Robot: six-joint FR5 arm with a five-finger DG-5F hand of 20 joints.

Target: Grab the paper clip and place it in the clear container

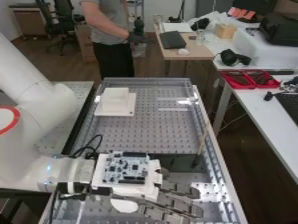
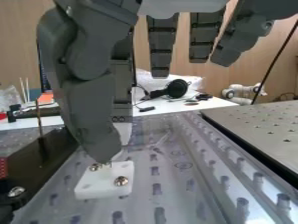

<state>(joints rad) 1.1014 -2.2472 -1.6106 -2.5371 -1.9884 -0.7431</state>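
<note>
In the high view the hand [image 1: 174, 204] is low over the near part of the perforated bench, its dark fingers extended toward the right. In the wrist view the hand [image 2: 93, 92] has its fingers straight or relaxed, with nothing held between them. Clear sheeting with raised edges [image 1: 179, 81] lies over the bench; I cannot tell whether it is the container. Beneath one fingertip in the wrist view is a small white block [image 2: 103, 186] with metal screws; whether they touch is unclear.
A white stepped block [image 1: 114, 104] stands toward the bench's far left. Right of the arm are a dark box [image 1: 178, 162] and a thin upright stick [image 1: 201, 146]. Red trays [image 1: 249, 80] lie on the side table at right.
</note>
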